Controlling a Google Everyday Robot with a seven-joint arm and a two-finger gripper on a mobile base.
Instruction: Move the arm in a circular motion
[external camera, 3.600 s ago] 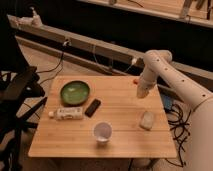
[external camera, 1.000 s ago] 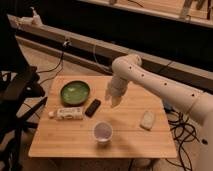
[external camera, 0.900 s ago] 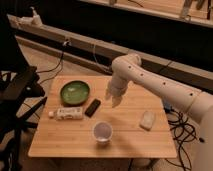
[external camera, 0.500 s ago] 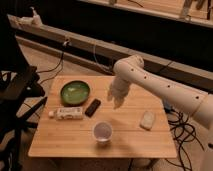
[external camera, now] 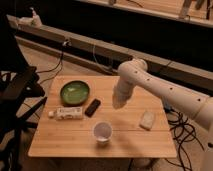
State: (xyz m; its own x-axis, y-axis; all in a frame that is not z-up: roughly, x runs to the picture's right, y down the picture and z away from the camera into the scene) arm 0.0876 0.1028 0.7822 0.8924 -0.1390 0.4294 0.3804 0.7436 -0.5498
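The cream-white jointed arm [external camera: 160,87] reaches in from the right edge over the wooden table [external camera: 75,140]. Its rounded elbow [external camera: 132,67] sits above the table's back middle, and the tapered end hangs down from there. The gripper [external camera: 118,104] is at that lower tip, hovering over the table's centre, just right of the dark rectangular object [external camera: 92,107] and above and to the right of the white cup [external camera: 102,131]. It holds nothing that I can see.
A green bowl [external camera: 75,92] sits at the table's back left. A white tube [external camera: 66,113] lies in front of it. A pale sponge-like block [external camera: 147,120] lies at the right. A dark chair [external camera: 17,90] stands at left; cables [external camera: 182,125] hang at right.
The arm swung left from the table's right side to its centre, then its elbow and tip drifted slightly back to the right and towards the front over the last second.
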